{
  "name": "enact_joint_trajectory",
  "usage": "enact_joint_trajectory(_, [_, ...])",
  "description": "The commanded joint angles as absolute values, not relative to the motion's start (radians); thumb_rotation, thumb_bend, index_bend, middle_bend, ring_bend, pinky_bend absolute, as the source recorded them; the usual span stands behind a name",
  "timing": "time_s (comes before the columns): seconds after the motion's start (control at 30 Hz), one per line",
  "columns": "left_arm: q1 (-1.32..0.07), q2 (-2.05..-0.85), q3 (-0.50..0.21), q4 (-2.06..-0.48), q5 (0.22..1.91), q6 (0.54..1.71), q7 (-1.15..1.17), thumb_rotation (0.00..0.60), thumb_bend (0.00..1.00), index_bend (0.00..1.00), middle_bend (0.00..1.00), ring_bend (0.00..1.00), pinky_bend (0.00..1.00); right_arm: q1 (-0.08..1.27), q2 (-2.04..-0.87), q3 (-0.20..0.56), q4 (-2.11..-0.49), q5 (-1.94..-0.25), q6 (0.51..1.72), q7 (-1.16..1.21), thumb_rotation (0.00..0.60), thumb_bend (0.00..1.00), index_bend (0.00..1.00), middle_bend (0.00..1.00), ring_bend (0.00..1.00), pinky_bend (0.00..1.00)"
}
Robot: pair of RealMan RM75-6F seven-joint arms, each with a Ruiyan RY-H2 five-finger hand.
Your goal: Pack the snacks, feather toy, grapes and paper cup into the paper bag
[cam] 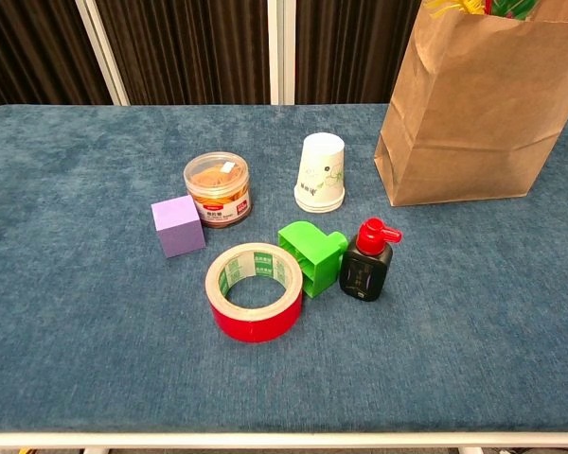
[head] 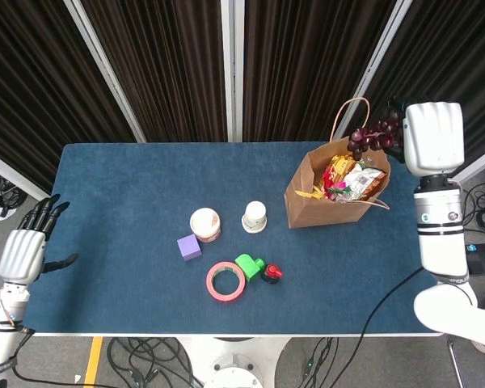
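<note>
At upper right of the head view, the right hand [head: 433,137] grips the grapes [head: 373,136] above the paper bag [head: 330,194]. Next, lowering them inside seems called for; the paper cup [head: 255,216] waits mid-frame.

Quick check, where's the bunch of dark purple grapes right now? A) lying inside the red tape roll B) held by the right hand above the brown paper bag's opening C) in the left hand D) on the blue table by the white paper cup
B: the head view shows the bunch of dark purple grapes held by the right hand over the rim of the brown paper bag.
</note>
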State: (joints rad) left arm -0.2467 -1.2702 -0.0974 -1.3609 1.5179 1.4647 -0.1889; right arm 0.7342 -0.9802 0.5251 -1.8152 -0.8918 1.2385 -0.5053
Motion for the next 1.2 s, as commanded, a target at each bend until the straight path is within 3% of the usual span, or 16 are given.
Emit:
enact_joint_trajectory(0.03, [-0.246, -1.269, -0.098, -1.362, 1.516, 1.465, -0.191, 0.6, 0.15, 0.16, 0.14, 0.05, 0.18, 0.746, -0.989, 0.496, -1.79, -0.874, 1.219, -0.532, 0.6, 0.46, 0.82, 0.6, 0.53, 0.72])
enact_joint_trajectory(0.23, [-0.245, -1.269, -0.099, -1.36, 1.514, 1.466, -0.195, 0.6, 0.15, 0.16, 0.14, 0.05, 0.18, 0.776, -1.019, 0.462, -1.763, -0.831, 1.19, -0.573, 0.6, 0.45, 0.82, 0.59, 0.53, 0.72])
enact_joint_trajectory(0.33, [-0.245, -1.269, -0.101, -1.359, 1.513, 1.467, -0.195, 0.6, 0.15, 0.16, 0.14, 0.05, 0.18, 0.791, -1.026, 0.452, -1.771, -0.786, 1.16, -0.583, 0.6, 0.26, 0.74, 0.54, 0.48, 0.64])
enact_joint_trajectory(0.4, [-0.245, -1.269, -0.101, -1.358, 1.512, 1.468, -0.197, 0.6, 0.15, 0.16, 0.14, 0.05, 0.18, 0.799, -1.027, 0.445, -1.769, -0.787, 1.146, -0.58, 0.6, 0.07, 0.66, 0.5, 0.39, 0.57])
enact_joint_trajectory(0.47, [-0.244, -1.269, -0.101, -1.356, 1.511, 1.467, -0.198, 0.6, 0.15, 0.16, 0.14, 0.05, 0.18, 0.806, -1.035, 0.43, -1.753, -0.809, 1.147, -0.587, 0.6, 0.01, 0.63, 0.48, 0.35, 0.54])
enact_joint_trajectory(0.73, [-0.242, -1.274, -0.099, -1.344, 1.512, 1.468, -0.201, 0.6, 0.15, 0.16, 0.14, 0.05, 0.18, 0.821, -1.019, 0.404, -1.761, -0.753, 1.13, -0.623, 0.6, 0.0, 0.46, 0.28, 0.14, 0.36])
enact_joint_trajectory(1.2, [-0.243, -1.271, -0.102, -1.353, 1.513, 1.473, -0.192, 0.6, 0.15, 0.16, 0.14, 0.05, 0.18, 0.824, -1.011, 0.417, -1.785, -0.77, 1.187, -0.579, 0.6, 0.0, 0.42, 0.25, 0.1, 0.33])
